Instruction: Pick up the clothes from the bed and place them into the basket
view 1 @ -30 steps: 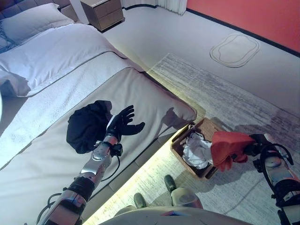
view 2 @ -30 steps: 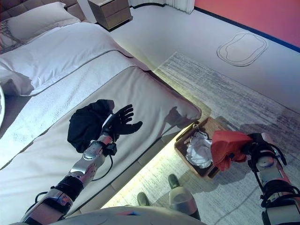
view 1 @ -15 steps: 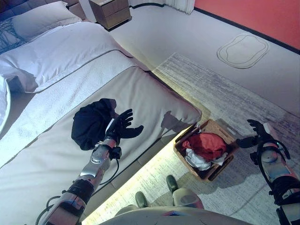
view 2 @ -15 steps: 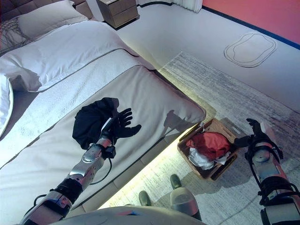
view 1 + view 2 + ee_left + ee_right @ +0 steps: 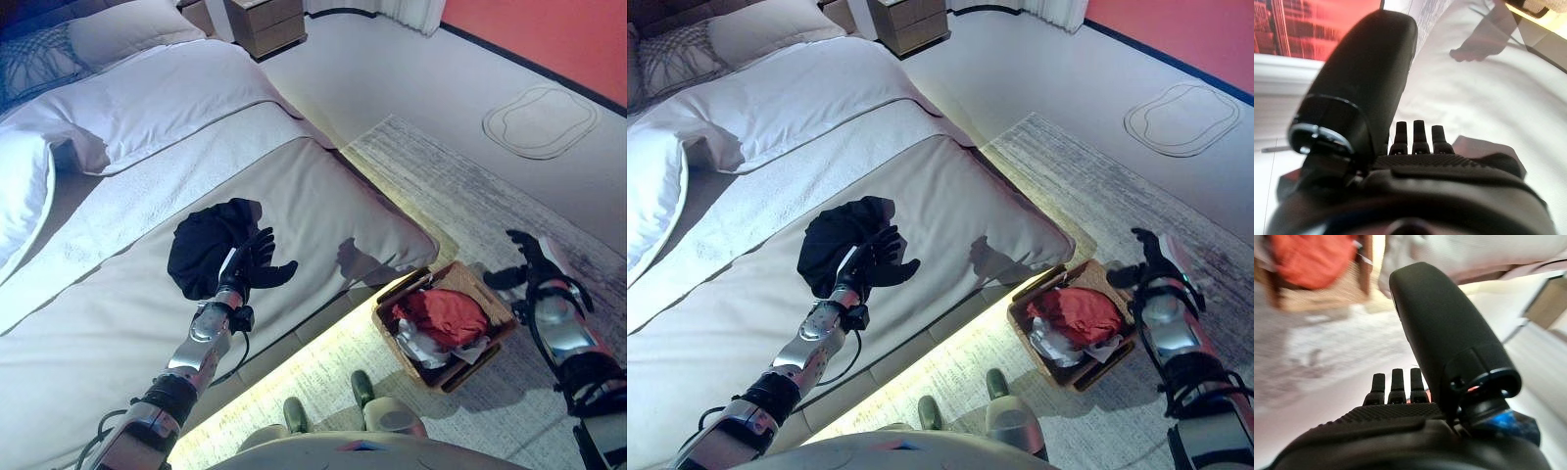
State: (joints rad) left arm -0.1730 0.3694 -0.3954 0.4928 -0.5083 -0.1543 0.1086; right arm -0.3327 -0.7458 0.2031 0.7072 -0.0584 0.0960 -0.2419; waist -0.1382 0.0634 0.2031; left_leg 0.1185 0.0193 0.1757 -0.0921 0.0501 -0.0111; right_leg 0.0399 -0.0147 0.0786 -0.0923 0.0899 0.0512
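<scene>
A black garment (image 5: 208,250) lies bunched on the grey bed cover (image 5: 323,201). My left hand (image 5: 255,264) is open with fingers spread, just over the garment's right edge; its wrist view shows straight fingers (image 5: 1415,131) above the cover. A brown wicker basket (image 5: 495,302) stands on the rug beside the bed, holding a red garment (image 5: 446,315) on top of white clothes (image 5: 421,345). My right hand (image 5: 524,259) is open and empty, raised to the right of the basket. The red garment also shows in the right wrist view (image 5: 1308,259).
White pillows (image 5: 24,196) and a folded white duvet (image 5: 167,93) lie at the head of the bed. A wooden nightstand (image 5: 269,18) stands beyond it. A grey rug (image 5: 460,196) covers the floor by the basket; a red wall (image 5: 549,29) runs behind.
My right hand has let go of the red garment, which now lies in the basket, and has lifted away open. The camera has shifted; my left hand stays by the black garment.
</scene>
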